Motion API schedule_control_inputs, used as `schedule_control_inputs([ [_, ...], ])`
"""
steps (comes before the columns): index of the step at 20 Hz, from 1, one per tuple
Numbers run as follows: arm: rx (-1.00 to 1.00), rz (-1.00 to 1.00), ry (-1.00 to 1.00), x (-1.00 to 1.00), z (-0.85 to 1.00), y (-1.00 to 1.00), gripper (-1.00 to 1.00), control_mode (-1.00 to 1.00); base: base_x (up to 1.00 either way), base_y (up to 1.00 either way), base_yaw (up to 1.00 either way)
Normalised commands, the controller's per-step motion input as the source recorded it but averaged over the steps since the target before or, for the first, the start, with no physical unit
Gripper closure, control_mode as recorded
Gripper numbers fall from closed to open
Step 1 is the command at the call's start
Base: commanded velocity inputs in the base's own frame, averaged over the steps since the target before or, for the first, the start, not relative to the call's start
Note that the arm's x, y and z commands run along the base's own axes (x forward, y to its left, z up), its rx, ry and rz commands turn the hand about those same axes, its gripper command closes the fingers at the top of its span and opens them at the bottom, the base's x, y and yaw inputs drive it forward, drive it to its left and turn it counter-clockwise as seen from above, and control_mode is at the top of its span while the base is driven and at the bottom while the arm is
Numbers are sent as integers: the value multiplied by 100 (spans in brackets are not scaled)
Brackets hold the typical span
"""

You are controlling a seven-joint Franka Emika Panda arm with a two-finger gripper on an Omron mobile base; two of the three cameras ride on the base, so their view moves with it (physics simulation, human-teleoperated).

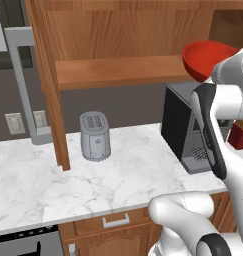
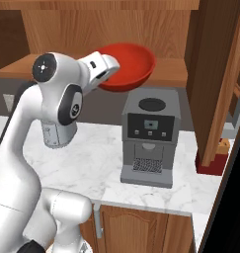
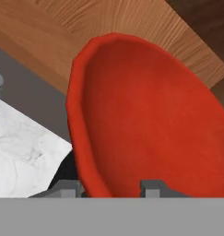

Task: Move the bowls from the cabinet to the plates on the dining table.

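My gripper (image 3: 112,186) is clamped on the rim of the red bowl (image 3: 150,124), one finger inside, one outside. I see the bowl upper centre in the right base view, level with the cabinet (image 2: 67,29) shelf, above the coffee machine (image 2: 148,136) on the bench (image 2: 92,163).

A white grey-veined marble counter (image 1: 38,185) is seen, with wooden drawers below its front edge. A grey toaster (image 1: 95,136) is set upright on it, just beside the open cabinet door's lower edge. A dark grey coffee machine (image 2: 150,138) is stood on the marble to the right of the toaster, well apart from it. A red item (image 2: 210,163), partly hidden, is placed on the counter right of the coffee machine. Above, a wooden cabinet shelf (image 1: 113,70) is shown bare along its left part.
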Motion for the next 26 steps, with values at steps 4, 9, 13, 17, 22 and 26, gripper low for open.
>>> schedule_control_inputs([
  [4, -1, 3, 5, -57, 8, 20, 100, -100, 0, 0, 0],
  [9, 0, 5, 2, -60, 0, 19, 100, -100, 0, 0, 0],
  [13, 0, 6, 0, -60, 1, 24, 100, -100, 0, 0, 0],
  [17, 0, 5, 0, -56, 7, 28, 100, -100, 0, 0, 0],
  [22, 0, 4, 2, -49, 13, 27, 100, -100, 0, 0, 0],
  [26, 0, 4, 4, -43, 16, 22, 100, -100, 0, 0, 0],
])
